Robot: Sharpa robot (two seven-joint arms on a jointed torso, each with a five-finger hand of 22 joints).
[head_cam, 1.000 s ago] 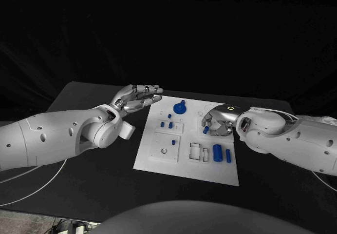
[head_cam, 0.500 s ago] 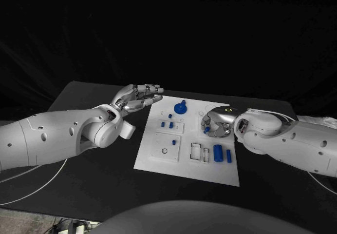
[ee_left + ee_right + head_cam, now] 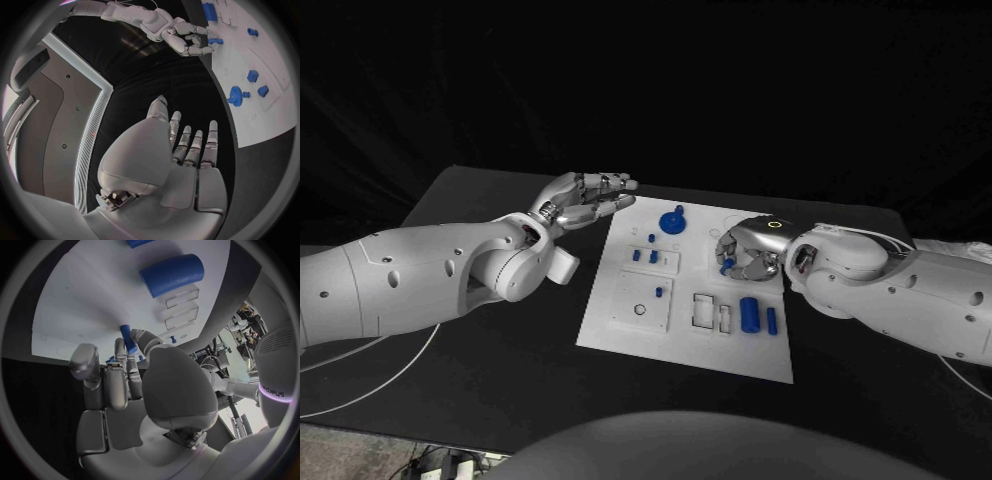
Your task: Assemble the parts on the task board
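Note:
The white task board (image 3: 718,350) lies in the middle of the black table. My right hand (image 3: 750,250) hovers over its far right part and pinches a small blue peg (image 3: 728,265) between thumb and fingertips; the right wrist view shows the peg (image 3: 127,334) close above the board (image 3: 81,300). A thick blue cylinder (image 3: 749,312) and a thin blue pin (image 3: 770,320) lie on the board below that hand. A blue gear (image 3: 674,221) sits at the far edge. My left hand (image 3: 584,200) floats open beside the board's far left corner, holding nothing.
Two small blue pieces (image 3: 643,256) stand in a square plate near the gear, and another (image 3: 658,292) stands in the plate below it. Clear rectangular slots (image 3: 708,312) lie mid-board. Black table surrounds the board on all sides.
My right hand has shifted slightly over the board's far right part while keeping the blue peg. The left hand has stayed where it was.

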